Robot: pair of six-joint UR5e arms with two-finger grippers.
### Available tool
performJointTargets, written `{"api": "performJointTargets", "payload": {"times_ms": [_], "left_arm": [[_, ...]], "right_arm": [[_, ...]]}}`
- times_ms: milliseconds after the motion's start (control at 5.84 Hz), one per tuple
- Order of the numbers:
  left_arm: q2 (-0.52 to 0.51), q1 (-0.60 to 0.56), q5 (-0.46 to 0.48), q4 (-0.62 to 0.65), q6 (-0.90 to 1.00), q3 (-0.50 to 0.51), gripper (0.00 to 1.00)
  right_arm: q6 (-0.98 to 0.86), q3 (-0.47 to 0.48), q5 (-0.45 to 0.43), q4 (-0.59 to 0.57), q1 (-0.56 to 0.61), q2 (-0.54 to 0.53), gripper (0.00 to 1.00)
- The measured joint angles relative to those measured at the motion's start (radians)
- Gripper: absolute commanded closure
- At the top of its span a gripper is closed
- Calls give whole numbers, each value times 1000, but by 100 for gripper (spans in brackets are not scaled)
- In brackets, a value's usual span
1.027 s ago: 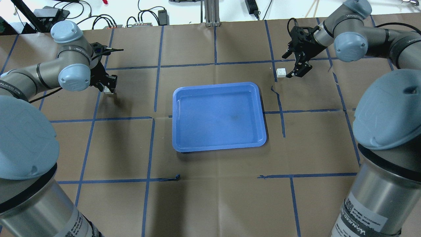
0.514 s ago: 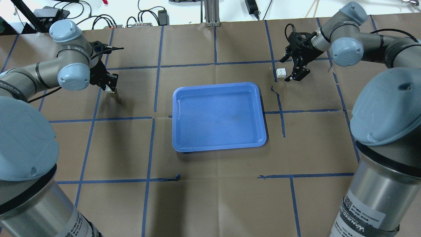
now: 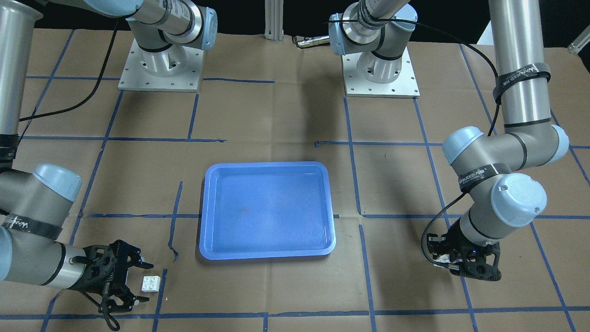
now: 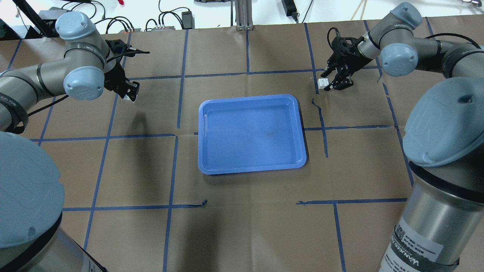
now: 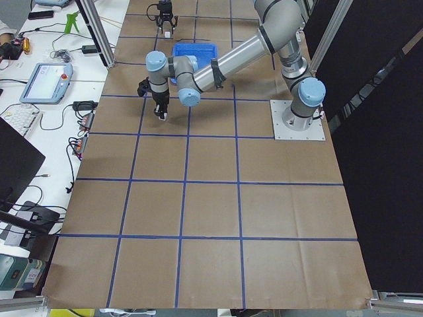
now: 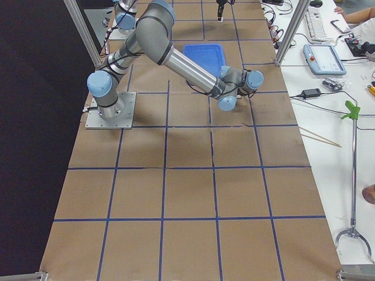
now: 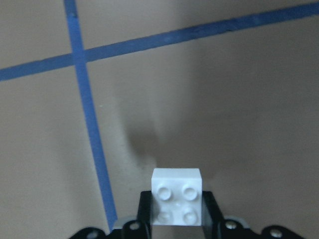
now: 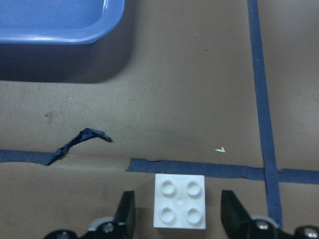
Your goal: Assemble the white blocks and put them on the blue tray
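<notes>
Two robot arms work over a table covered with brown paper (image 4: 242,234), and blue tape lines (image 4: 113,136) divide the paper into large squares. One short piece of tape (image 8: 82,139) is torn and curls up from the surface. The arms stand on grey metal base plates (image 3: 161,69) bolted at the robot's side of the table. In the side views, white benches (image 6: 328,134) with cables, a keyboard and a teach pendant (image 5: 46,79) run along the far edge, and black panels (image 5: 370,132) close the other side.

The blue tray (image 4: 249,132) lies flat near the middle of the table. The left gripper (image 4: 131,94) is closed on the first white block (image 7: 177,196), studs facing the wrist camera. The block's shadow falls on the paper apart from it. The right gripper (image 3: 146,282) is low over the paper with its fingers spread wide. The second white block (image 8: 179,201) lies between them on the paper, just beside a tape line, and touches neither finger. Both blocks are well apart from the tray, on opposite sides of it.

In the overhead view, the first block is almost fully hidden by the black fingers, and only a small white corner shows. The right wrist view cuts the tray off to one rounded corner. In the exterior right view, the near arm's wrist covers its own gripper.
</notes>
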Motion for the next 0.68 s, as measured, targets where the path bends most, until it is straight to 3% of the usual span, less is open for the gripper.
{"api": "performJointTargets", "payload": {"times_ms": [342,685], "left_arm": [[61,-199,-1,-89,167,-10,84],[86,-393,-2,-132,347,-21,84]], "right_arm": [[0,-7,1,0,0,0,72],[10,-22,0,0,-1,-14,72]]}}
